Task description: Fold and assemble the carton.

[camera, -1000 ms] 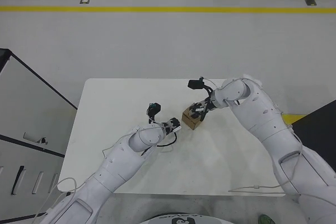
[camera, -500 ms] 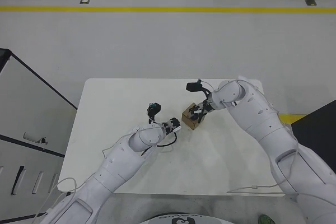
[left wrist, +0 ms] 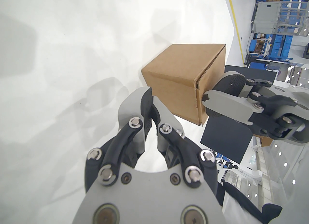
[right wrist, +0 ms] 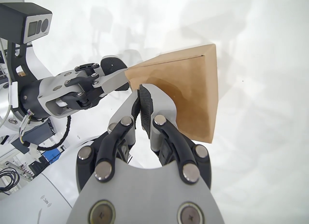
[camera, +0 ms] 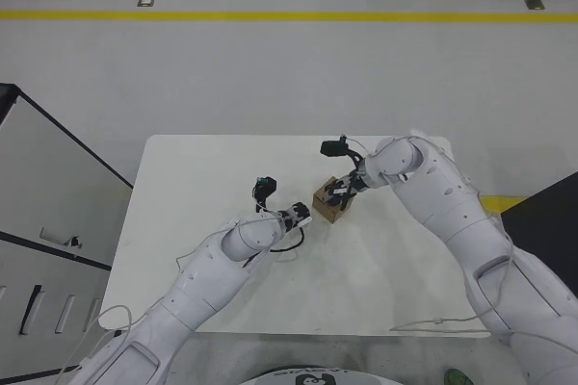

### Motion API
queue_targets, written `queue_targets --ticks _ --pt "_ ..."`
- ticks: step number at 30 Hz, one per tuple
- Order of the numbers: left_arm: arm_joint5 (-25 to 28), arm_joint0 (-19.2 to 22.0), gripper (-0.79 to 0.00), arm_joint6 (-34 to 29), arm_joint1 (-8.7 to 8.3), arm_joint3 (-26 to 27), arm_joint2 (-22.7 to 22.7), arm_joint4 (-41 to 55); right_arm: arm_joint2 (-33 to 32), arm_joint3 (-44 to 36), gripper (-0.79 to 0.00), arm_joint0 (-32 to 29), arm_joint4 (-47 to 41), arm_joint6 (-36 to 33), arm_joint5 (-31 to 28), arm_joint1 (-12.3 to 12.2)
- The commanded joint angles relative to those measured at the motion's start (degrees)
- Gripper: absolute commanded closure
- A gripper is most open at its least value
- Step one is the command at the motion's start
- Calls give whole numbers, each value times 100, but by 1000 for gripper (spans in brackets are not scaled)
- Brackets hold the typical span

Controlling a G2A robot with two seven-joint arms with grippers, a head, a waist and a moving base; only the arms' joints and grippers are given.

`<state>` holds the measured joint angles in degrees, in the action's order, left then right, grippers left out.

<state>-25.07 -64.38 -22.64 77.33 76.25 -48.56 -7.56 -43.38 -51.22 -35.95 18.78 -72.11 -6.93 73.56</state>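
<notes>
A small brown carton (camera: 328, 204) stands folded into a box near the middle of the white table (camera: 202, 192). My left gripper (camera: 305, 216) is shut, and its tips (left wrist: 150, 100) press against one side of the carton (left wrist: 183, 89). Shut as well, my right gripper (camera: 343, 191) pushes its tips (right wrist: 142, 94) against the top face of the carton (right wrist: 190, 94). In the left wrist view the right gripper (left wrist: 210, 99) sits against the carton's seamed face. The right wrist view has the left gripper (right wrist: 122, 76) touching the left corner. Nothing sits between either pair of fingers.
The table surface around the carton is bare white, with free room on all sides. A grey cabinet (camera: 29, 192) stands off the table's left edge. A yellow floor line (camera: 289, 15) runs far behind the table.
The right arm has shifted slightly left, closer against the carton. The left arm and the carton have hardly moved.
</notes>
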Motion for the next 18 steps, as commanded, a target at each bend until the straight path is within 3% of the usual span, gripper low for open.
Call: queue_targets --ticks 1,18 --pt "0 0 0 0 0 0 0 0 25 12 0 -2 10 -15 0 9" --pt "0 0 0 0 0 0 0 0 61 85 0 23 17 8 -19 44"
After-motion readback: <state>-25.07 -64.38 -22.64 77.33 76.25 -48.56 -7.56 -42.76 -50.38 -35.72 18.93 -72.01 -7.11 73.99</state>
